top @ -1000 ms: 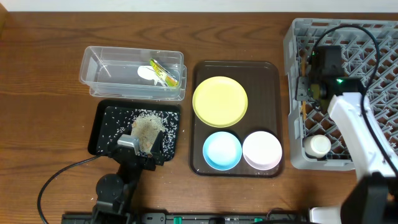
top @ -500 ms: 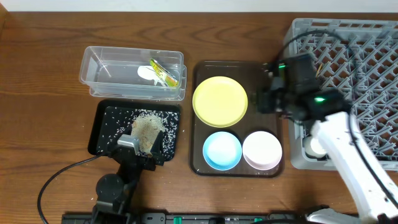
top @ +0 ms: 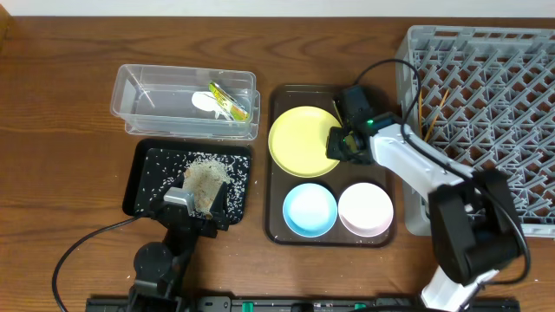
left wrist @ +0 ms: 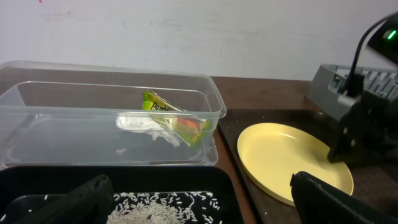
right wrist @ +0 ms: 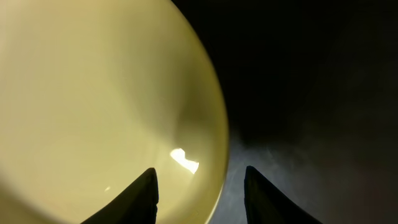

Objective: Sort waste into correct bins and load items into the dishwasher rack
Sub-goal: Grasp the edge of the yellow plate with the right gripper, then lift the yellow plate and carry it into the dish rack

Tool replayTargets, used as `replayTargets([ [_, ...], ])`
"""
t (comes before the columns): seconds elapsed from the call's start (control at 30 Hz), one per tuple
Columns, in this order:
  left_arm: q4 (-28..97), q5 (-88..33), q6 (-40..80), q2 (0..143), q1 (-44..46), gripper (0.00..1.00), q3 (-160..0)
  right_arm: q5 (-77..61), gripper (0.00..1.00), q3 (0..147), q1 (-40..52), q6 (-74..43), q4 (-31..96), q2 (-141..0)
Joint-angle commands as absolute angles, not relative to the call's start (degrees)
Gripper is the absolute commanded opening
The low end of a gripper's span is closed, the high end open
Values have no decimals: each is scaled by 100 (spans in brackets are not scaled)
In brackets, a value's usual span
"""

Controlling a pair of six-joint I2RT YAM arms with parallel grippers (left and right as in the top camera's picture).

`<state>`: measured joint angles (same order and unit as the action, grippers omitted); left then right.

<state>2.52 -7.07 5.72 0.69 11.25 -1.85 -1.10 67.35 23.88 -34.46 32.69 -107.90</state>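
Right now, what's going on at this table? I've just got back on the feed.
The right gripper is open at the right rim of the round pale yellow plate, the edge between its fingers, not yet gripped. The plate, light blue bowl and pinkish-white bowl sit on the dark brown tray. The snack wrapper and white paper lie in the clear plastic tub. The left gripper, open, hovers over the rice in the black tray.

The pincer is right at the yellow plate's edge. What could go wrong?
The right pincer, open, straddles only the thin rim of the round pale yellow plate, so the plate may slip when lifted. Tilting, it could knock the light blue bowl or pinkish-white bowl beside it.
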Motion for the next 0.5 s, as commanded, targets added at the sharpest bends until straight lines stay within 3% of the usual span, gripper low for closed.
replayTargets([
  [0.0,331,-681,495,23,1094,93,-23,-69,29,6700,2405,-3638,3197,-10991],
  [0.1,331,-681,495,23,1094,93,-23,-45,3,6700,2383,-3629,3214,-11032],
  [0.3,331,-681,495,23,1094,93,-23,-23,1,6794,2060,-3203,3518,-10460],
  [0.47,331,-681,495,23,1094,93,-23,49,1,6814,1533,-2383,3579,-9011],
])
